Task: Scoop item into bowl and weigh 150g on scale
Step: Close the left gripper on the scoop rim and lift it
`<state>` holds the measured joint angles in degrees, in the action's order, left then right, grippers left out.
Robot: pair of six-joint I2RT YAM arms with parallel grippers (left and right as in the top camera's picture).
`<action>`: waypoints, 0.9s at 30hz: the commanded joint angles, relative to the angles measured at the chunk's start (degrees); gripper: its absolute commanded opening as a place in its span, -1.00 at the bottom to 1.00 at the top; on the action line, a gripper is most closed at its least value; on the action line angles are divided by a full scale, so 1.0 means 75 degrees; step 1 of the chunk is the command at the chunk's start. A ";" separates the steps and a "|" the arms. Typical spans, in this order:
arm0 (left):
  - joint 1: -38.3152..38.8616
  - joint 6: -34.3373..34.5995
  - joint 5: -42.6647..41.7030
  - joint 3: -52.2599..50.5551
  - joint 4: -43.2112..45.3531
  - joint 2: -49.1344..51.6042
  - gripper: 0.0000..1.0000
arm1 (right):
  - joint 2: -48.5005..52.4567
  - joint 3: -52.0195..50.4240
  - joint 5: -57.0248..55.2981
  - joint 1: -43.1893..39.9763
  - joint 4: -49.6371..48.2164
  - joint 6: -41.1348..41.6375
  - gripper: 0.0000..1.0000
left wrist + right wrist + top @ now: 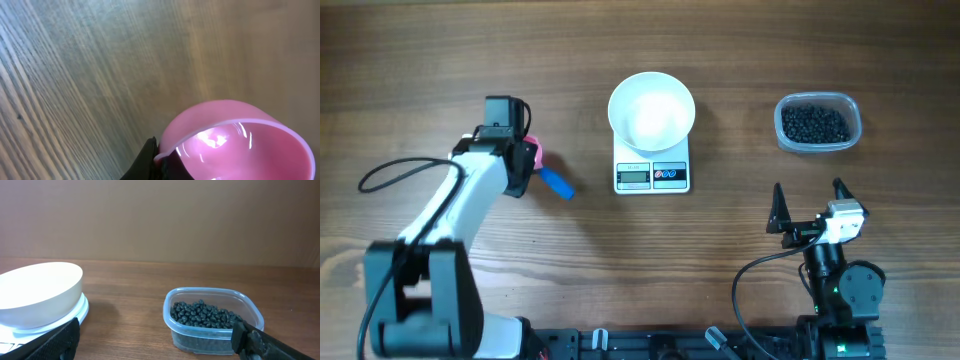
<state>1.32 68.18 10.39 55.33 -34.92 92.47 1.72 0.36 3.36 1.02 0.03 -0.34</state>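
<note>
- L gripper, left of centre in overhead: clamped on the pink scoop. The wrist view shows a dark finger pinching the cup's rim at bottom centre, not the blue handle, which sticks out toward lower right.
- R gripper, lower right: jaws spread wide, holding nothing, just below the tub in the frame.
- Beans: all in the tub, upper right. None visible in the bowl.
- Bowl sits on the scale, top centre. Display too small to read.
- Step, as I judge it: scoop in grip, scooping not yet begun, task near its start.
- Risk 1: the rim grip is thin & off-centre, so the scoop may twist or slip when pushed into the beans.
- Risk 2: the tub looks light & nothing holds it. A dig could shove or tip it, spilling beans on the table.
- Risk 3: the L arm must cross bowl & scale to reach the tub. A bump would shift the bowl or upset the reading.
- Risk 4: the jutting handle could catch the bowl rim in passing.
- Risk 5: overshoot past 150 g if the last scoops are full, since small beans pour fast.
- Can't tell if the scale is zeroed w/ the bowl on. If not, the weight will be off.
</note>
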 commanded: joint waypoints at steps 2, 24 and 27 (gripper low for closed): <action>-0.0064 -0.0545 -0.0437 -0.0032 -0.0015 -0.0391 -0.92 | -0.0006 -0.0009 -0.0050 0.0012 -0.0012 -0.0105 0.99; -0.0064 0.2171 -0.1160 -0.0032 -0.1769 -0.2014 -0.92 | -0.0006 -0.0009 -0.0050 0.0012 -0.0012 -0.0102 1.00; -0.0064 0.2174 -0.1285 -0.0032 -0.1836 -0.2040 -0.92 | -0.0006 -0.0009 -0.0050 0.0012 -0.0012 -0.0102 1.00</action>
<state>1.32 83.50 1.76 55.27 -48.18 78.19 1.72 0.36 3.36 1.02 0.03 -0.34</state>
